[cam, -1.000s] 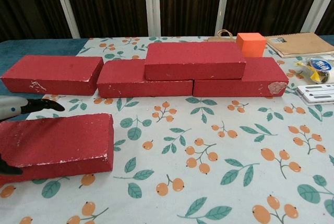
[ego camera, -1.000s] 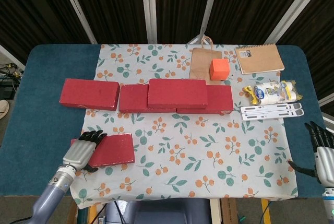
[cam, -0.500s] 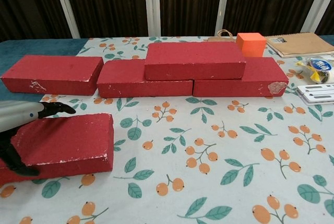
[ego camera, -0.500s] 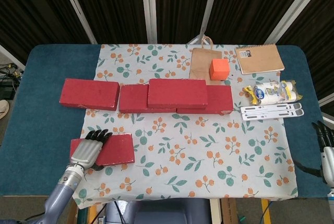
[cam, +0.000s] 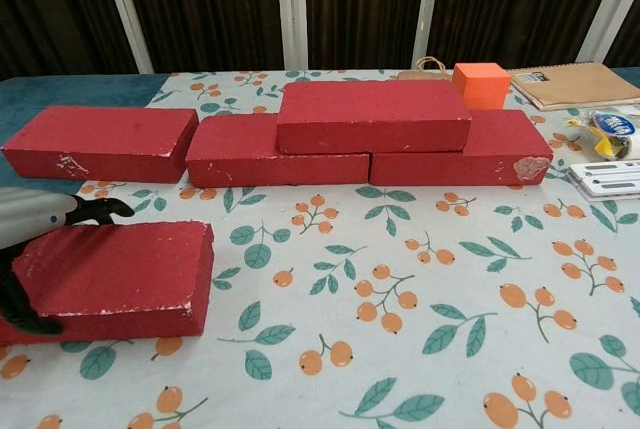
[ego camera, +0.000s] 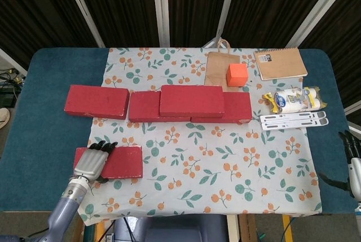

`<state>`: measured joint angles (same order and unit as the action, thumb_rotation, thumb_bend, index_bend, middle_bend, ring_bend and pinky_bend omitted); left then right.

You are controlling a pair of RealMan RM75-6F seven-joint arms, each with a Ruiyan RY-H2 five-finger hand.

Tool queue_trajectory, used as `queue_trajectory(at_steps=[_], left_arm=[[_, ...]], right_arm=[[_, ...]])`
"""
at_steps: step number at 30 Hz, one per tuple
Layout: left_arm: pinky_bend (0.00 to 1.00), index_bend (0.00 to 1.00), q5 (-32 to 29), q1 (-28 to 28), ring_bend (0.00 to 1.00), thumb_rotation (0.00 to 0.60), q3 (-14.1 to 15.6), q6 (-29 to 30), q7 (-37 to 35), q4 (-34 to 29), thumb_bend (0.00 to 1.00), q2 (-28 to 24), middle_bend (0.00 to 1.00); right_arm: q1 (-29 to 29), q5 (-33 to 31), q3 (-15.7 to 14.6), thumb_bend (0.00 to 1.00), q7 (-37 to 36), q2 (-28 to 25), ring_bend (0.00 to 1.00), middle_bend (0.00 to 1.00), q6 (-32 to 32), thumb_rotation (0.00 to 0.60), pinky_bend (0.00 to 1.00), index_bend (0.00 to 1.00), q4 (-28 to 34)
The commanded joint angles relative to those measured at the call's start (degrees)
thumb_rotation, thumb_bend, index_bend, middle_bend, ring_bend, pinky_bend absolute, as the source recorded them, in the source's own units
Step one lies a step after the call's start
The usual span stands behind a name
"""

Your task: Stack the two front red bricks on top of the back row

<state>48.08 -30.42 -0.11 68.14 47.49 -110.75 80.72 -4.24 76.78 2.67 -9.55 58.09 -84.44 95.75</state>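
One front red brick (ego camera: 119, 162) (cam: 115, 277) lies on the floral cloth at the front left. My left hand (ego camera: 90, 163) (cam: 28, 221) grips its left end, fingers over the far edge and thumb on the near side. Whether the brick is off the cloth I cannot tell. The back row has a left brick (ego camera: 96, 101) (cam: 100, 142), a middle brick (ego camera: 144, 108) and a right brick (ego camera: 240, 108). Another red brick (ego camera: 192, 100) (cam: 373, 116) is stacked on the middle and right ones. My right hand (ego camera: 352, 163) shows at the right edge, fingers apart and holding nothing.
Behind the row are an orange cube (ego camera: 237, 75) on a brown paper bag (ego camera: 217, 67), and a spiral notebook (ego camera: 280, 63). A wrapped packet (ego camera: 293, 100) and white plastic strips (ego camera: 293, 121) lie to the right. Blue table (ego camera: 45, 140) borders the cloth.
The left hand has closed around the front brick's left end, and the brick has shifted slightly left and squared up. The right hand has drawn back toward the right edge.
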Motion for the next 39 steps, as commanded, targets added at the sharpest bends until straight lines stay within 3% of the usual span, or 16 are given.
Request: queue_trajectory(at_steps=[1, 7, 11, 14, 20, 24, 30, 34, 39], left_arm=[[0.16, 0.04, -0.83, -0.52, 0.09, 0.600, -0.10, -0.23, 0.30, -0.11, 0.00, -0.19, 0.18], [0.20, 0.19, -1.91, -1.58, 0.17, 0.600, -0.18, -0.48, 0.31, -0.36, 0.00, -0.79, 0.31], [0.21, 0.28, -2.06, -2.19, 0.21, 0.600, 0.02, -0.54, 0.50, -0.40, 0.02, -1.65, 0.34], [0.21, 0.30, -2.53, -2.86, 0.21, 0.600, -0.43, -0.85, 0.26, -0.92, 0.04, -2.85, 0.35], [0.21, 0.28, -7.06, -7.02, 0.21, 0.600, -4.28, -4.43, 0.16, -5.25, 0.04, -10.40, 0.36], [0.20, 0.26, -18.11, -14.09, 0.21, 0.600, -9.23, -14.43, -1.30, -7.94, 0.04, -20.02, 0.34], [0.18, 0.25, -24.28, -23.13, 0.20, 0.600, -11.27, -22.27, -0.09, -0.37, 0.04, -24.60, 0.32], [0.18, 0.26, -25.58, -26.93, 0.20, 0.600, -11.42, -26.77, -2.42, 7.84, 0.04, -22.98, 0.32], [0.18, 0.24, -22.65, -29.48, 0.19, 0.600, -10.37, -29.78, -4.86, 16.10, 0.04, -19.48, 0.31]], right_arm=[[0.11, -0.16, 0.21, 0.00, -0.11, -0.04, 0.00, 0.03, 0.24, 0.600, 0.00, 0.00, -0.05], [0.64, 0.20, 0.74, 0.00, 0.20, -0.02, 0.00, 0.03, -0.06, 0.600, 0.00, 0.00, 0.25], [0.96, 0.57, 0.91, 0.00, 0.43, -0.03, 0.00, 0.03, -0.22, 0.600, 0.00, 0.00, 0.49], [1.12, 0.23, 1.19, 0.00, 0.65, 0.01, 0.00, 0.03, -0.04, 0.600, 0.00, 0.00, 0.46], [1.32, -0.54, 1.74, 0.00, 1.63, 0.27, 0.00, 0.03, 0.40, 0.600, 0.00, 0.00, 0.43], [0.91, -1.74, 2.19, 0.00, 3.17, 0.69, 0.00, 0.03, 1.69, 0.600, 0.00, 0.00, 0.44], [0.15, -4.10, 3.09, 0.00, 5.80, 1.47, 0.00, 0.03, 3.49, 0.600, 0.00, 0.00, 0.55], [-0.33, -5.62, 3.57, 0.00, 7.76, 1.87, 0.00, 0.03, 4.61, 0.600, 0.00, 0.00, 0.97], [-0.26, -6.82, 4.05, 0.00, 9.40, 2.06, 0.00, 0.03, 4.60, 0.600, 0.00, 0.00, 1.68]])
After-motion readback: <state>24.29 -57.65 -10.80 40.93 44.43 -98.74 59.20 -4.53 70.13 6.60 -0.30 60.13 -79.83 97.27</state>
